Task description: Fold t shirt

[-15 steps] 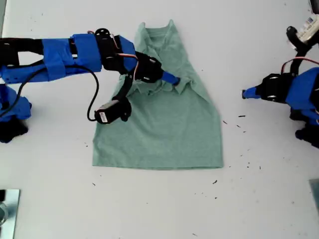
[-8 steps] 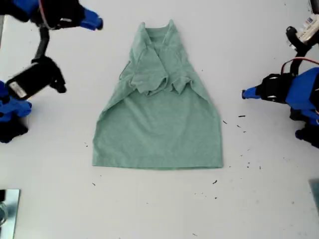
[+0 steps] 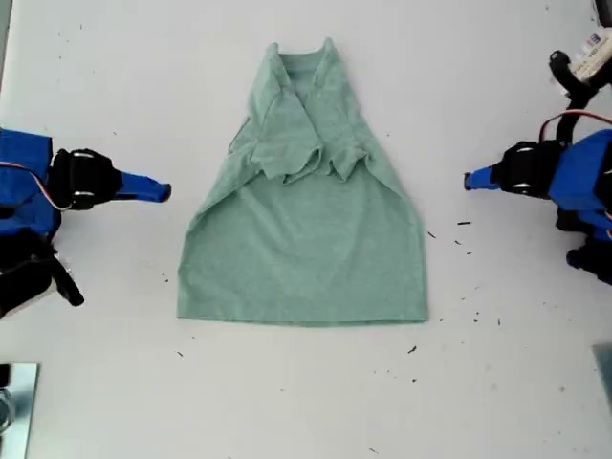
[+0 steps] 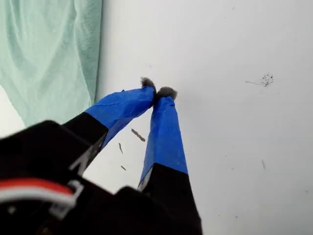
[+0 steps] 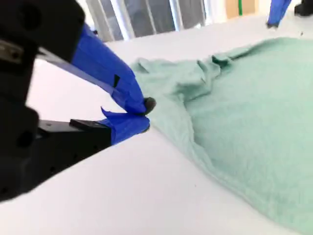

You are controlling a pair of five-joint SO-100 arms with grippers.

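Flanking the t shirt [image 3: 301, 249], my first pincer [image 4: 157, 92] and my second pincer [image 5: 145, 115] sit closed.

Bright, even light — shadows on the table [image 3: 287, 402] are faint. Both wrist views look soft, perhaps blurred, nearest the lens.

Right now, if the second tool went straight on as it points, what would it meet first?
Probably the t shirt, at its near side edge, ahead of my second tool; height is unclear.
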